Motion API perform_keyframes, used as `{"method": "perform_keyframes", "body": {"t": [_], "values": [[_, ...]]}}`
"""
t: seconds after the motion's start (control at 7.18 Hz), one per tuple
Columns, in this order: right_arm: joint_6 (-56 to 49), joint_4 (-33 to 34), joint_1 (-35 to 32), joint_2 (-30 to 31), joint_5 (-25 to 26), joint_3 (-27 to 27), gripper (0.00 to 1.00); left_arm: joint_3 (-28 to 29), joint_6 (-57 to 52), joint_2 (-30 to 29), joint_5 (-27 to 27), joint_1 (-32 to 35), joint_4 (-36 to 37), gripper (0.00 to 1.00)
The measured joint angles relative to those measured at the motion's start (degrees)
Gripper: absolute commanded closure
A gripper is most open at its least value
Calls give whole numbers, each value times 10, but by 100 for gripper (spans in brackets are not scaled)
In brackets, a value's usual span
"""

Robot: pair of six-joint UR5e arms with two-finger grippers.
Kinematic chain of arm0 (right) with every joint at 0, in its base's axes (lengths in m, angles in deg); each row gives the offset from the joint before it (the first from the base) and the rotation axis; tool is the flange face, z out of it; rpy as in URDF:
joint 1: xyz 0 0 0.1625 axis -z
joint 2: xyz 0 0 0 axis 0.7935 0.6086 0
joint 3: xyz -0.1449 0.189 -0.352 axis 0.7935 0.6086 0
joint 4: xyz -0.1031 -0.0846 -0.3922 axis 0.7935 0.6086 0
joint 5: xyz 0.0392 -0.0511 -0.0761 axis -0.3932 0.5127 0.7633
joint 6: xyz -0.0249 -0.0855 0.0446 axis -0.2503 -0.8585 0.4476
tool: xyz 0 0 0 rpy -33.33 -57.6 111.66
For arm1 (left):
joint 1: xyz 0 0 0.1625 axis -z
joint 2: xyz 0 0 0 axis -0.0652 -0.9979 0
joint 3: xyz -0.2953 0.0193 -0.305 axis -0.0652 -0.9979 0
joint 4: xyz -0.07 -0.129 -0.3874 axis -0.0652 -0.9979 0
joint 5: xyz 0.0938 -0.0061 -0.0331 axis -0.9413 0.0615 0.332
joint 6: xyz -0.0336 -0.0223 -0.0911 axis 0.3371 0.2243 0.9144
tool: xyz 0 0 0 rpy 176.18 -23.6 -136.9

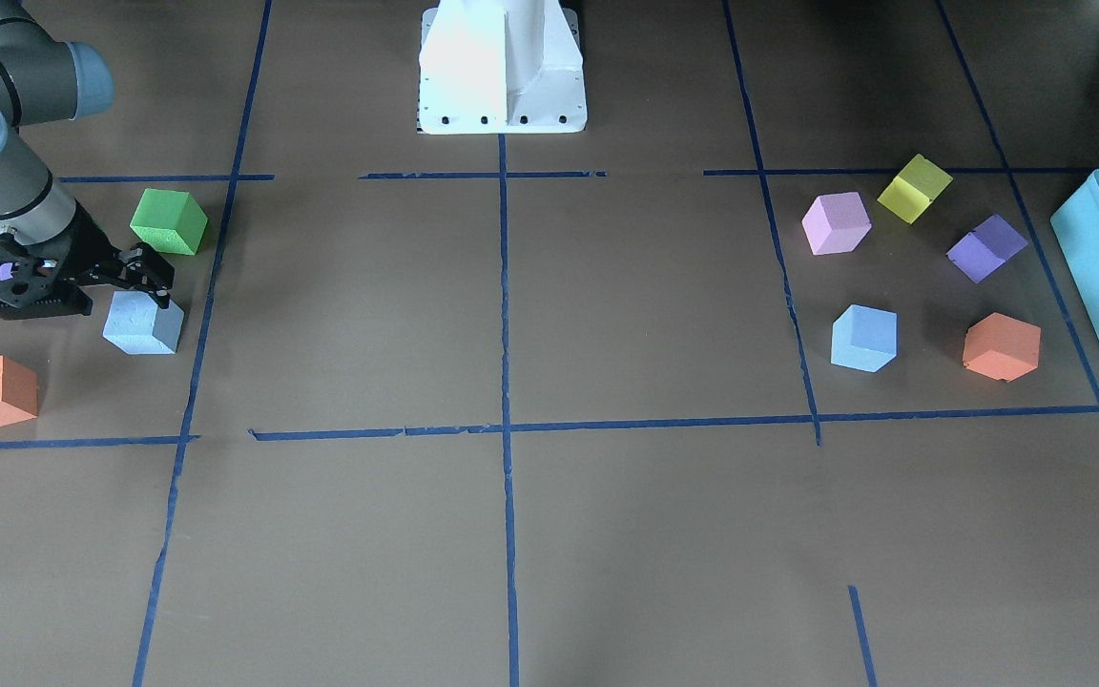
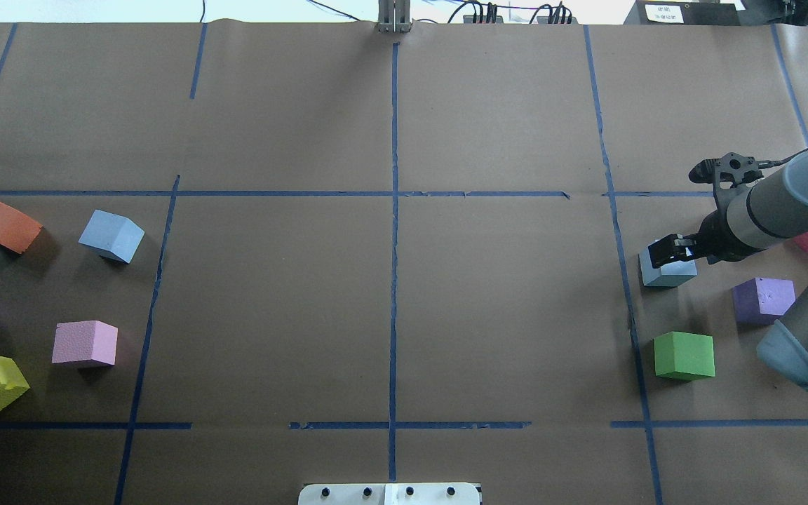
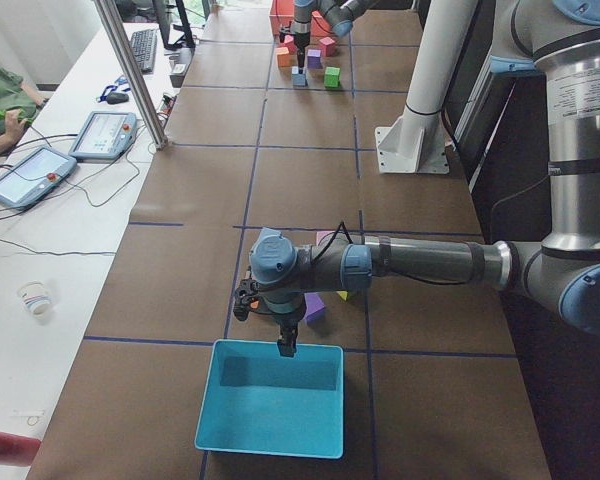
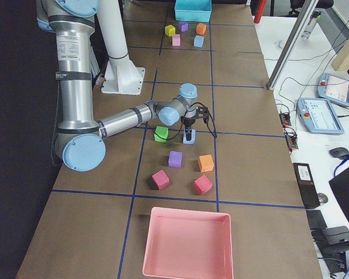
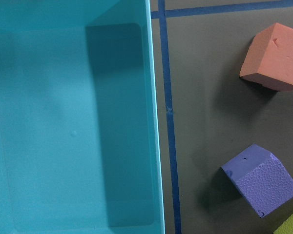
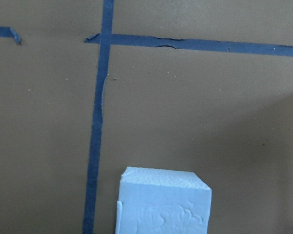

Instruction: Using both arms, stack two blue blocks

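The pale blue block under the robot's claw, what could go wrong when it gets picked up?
The right gripper seems to sit near one edge of the pale speckled blue foam cube, so the cube might twist or slip out. The green foam cube is close by and could get bumped. The other light blue foam cube lies at the table's far end, so a long carry could drop it.
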Motion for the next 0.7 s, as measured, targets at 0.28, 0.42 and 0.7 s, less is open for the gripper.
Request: {"method": "perform_keyframes", "body": {"t": [0.28, 0.42, 0.7], "values": [[0, 0, 10, -3, 7, 18, 1, 0, 0, 0, 0, 0, 1, 0], [0, 0, 15, -9, 10, 29, 24, 0, 0, 0, 0, 0, 1, 0], [1, 0, 21, -21, 12, 41, 68, 0, 0, 0, 0, 0, 1, 0]]}}
